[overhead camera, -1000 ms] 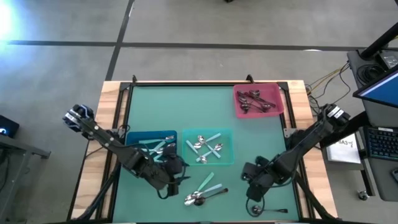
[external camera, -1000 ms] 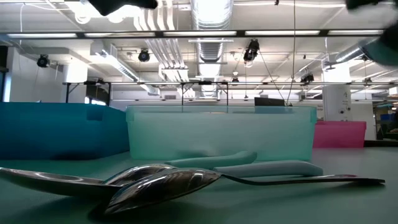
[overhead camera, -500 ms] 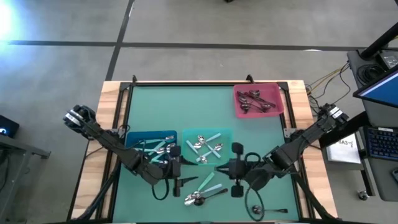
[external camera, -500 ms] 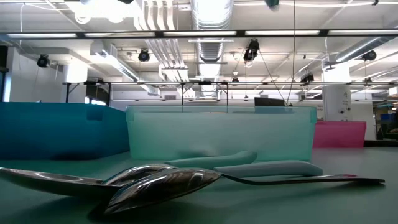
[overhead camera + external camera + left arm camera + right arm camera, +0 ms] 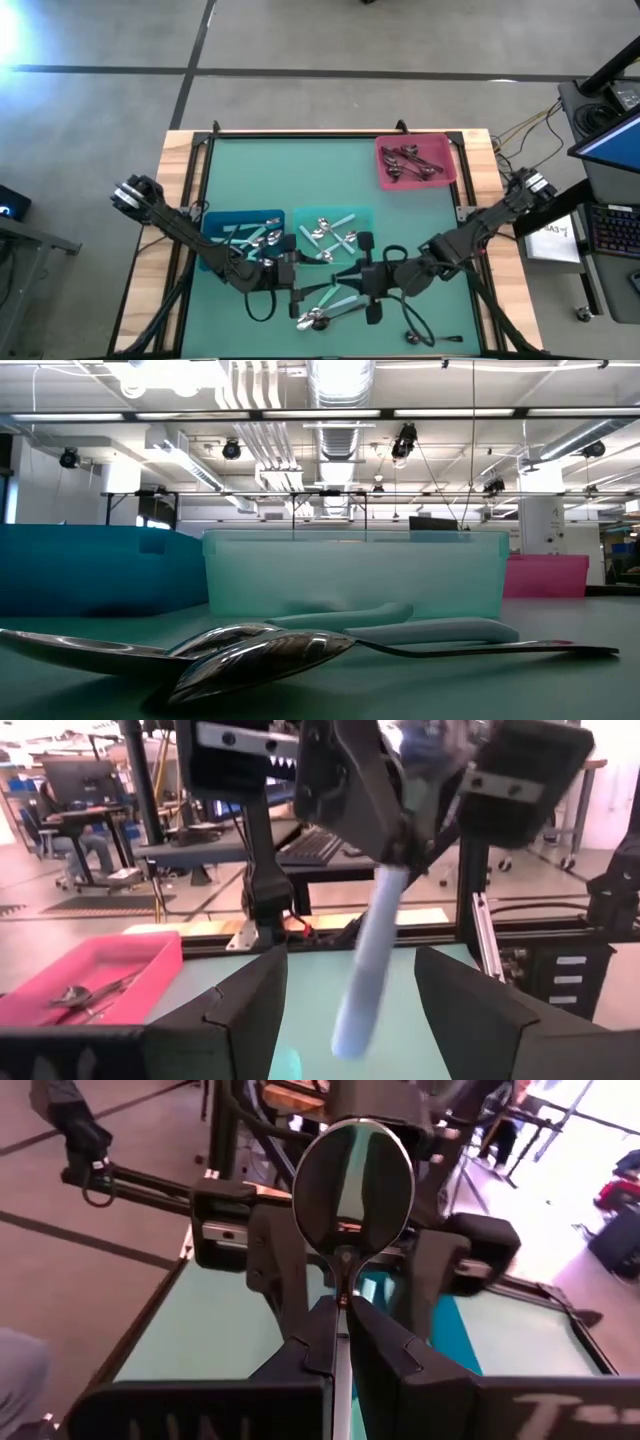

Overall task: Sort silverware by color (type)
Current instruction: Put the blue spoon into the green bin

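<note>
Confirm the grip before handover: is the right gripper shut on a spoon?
Yes. The right gripper has its jaws shut on a teal-handled spoon, bowl standing above them.

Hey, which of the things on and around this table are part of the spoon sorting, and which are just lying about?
Job: teal-handled spoon in the right hand; loose spoons on the mat; dark spoon near the front edge; sorted spoons in the bins.
Lying about: keyboard, cables, monitor.
</note>
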Motion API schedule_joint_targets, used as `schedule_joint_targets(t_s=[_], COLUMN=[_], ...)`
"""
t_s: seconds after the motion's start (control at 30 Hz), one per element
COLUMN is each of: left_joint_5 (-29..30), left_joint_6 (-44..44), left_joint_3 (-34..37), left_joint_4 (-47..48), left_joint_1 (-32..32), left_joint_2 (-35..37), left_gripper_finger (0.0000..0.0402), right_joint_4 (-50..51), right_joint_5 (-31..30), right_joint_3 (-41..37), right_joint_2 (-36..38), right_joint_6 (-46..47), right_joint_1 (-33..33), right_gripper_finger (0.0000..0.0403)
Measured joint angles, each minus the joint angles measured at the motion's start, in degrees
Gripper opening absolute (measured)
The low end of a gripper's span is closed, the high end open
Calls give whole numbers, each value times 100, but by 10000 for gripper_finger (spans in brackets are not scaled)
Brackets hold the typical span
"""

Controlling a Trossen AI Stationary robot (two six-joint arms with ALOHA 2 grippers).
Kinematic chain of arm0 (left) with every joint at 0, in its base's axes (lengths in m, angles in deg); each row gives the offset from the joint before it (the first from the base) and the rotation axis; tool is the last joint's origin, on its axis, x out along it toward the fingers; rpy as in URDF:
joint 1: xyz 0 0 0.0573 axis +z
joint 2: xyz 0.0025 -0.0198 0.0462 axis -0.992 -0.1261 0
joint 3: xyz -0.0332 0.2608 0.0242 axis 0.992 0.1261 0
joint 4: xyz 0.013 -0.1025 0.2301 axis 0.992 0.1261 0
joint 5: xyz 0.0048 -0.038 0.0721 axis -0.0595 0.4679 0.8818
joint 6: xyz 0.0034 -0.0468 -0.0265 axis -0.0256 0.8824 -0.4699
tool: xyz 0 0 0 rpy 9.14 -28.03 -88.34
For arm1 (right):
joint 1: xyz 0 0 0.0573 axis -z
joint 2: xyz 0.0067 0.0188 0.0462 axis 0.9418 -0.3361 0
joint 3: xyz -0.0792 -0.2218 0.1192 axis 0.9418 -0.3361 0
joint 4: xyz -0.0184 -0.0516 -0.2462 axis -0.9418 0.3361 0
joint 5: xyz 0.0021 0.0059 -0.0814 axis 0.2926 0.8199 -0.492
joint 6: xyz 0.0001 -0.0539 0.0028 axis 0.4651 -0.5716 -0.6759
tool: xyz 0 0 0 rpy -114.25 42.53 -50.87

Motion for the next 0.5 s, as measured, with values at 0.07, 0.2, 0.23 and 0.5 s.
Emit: schedule_joint_targets(t_s=[0.07,0.2,0.23,0.5], left_joint_5=[0,-26,-44,-710], left_joint_6=[-48,-66,-65,47], left_joint_3=[-8,-73,-79,-81], left_joint_4=[-78,-72,-67,4], left_joint_1=[21,26,26,97], left_joint_2=[-15,-20,-20,-22], left_gripper_finger=[206,204,202,116], right_joint_4=[-150,-286,-294,-575], right_joint_5=[83,84,86,148], right_joint_3=[0,0,0,0], right_joint_2=[-75,-128,-128,-132], right_joint_6=[-100,-252,-250,-453], right_joint_1=[10,38,39,46], right_gripper_finger=[9,9,9,9])
